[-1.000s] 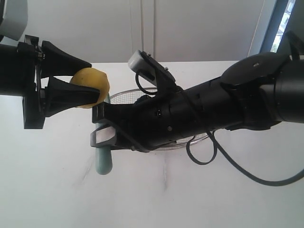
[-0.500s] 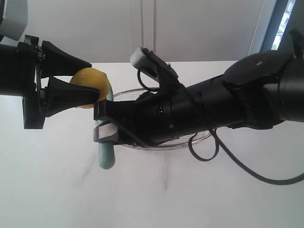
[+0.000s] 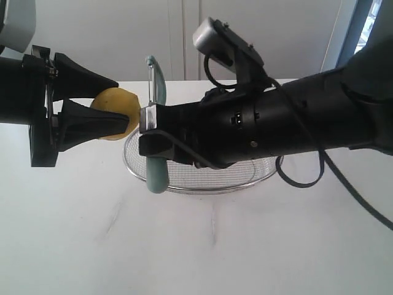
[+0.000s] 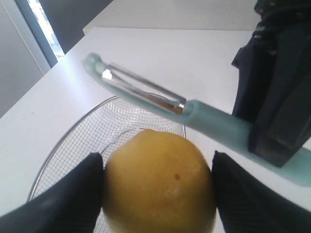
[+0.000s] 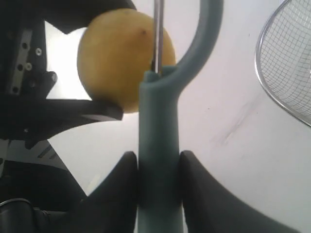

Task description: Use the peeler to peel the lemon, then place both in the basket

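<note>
On the white table (image 3: 215,246) sits the basket (image 3: 196,191). Above it, the right gripper (image 5: 158,167) is clenched on the handle of the peeler (image 3: 156,175), holding it upright. Its blade is just beside the lemon (image 3: 116,101), which the left gripper (image 4: 158,165) grasps in the air over the basket's left edge.

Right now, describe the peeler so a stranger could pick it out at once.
Find the silver wire basket on the white table. At its left edge the right gripper holds the peeler upright: long pale teal handle, metal blade on top, unlike the round yellow lemon beside it.
</note>
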{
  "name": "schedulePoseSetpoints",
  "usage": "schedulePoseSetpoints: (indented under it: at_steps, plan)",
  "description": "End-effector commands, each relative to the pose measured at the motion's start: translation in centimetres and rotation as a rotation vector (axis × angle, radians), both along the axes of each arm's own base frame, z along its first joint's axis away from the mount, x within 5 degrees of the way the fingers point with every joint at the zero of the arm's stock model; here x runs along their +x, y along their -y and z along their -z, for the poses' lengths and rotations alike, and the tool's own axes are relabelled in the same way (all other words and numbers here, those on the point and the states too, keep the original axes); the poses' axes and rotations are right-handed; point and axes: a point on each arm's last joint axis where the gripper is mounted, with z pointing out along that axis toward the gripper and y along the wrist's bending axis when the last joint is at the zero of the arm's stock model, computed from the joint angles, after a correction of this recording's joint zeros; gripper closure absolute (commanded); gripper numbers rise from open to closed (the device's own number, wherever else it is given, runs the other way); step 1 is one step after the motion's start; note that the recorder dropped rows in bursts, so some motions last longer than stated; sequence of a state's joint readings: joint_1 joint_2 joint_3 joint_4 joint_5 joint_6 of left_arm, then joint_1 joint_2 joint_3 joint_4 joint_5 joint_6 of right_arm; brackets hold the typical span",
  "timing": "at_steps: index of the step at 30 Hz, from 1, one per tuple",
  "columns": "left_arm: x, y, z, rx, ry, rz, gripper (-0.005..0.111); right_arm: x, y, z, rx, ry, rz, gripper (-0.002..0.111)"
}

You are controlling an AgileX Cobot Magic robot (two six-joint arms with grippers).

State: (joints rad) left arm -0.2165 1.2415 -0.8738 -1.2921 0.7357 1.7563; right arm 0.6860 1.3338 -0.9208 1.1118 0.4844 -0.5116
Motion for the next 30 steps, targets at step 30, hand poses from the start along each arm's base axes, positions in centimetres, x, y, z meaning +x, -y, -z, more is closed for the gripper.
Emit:
schedulePoseSetpoints:
  at_steps: [30]
  plan:
    - [-0.4, 0.2, -0.4, -0.037, -0.011, 0.009, 0.107, 0.9, 1.0, 5.3, -0.226, -0.088, 0.112, 0.108]
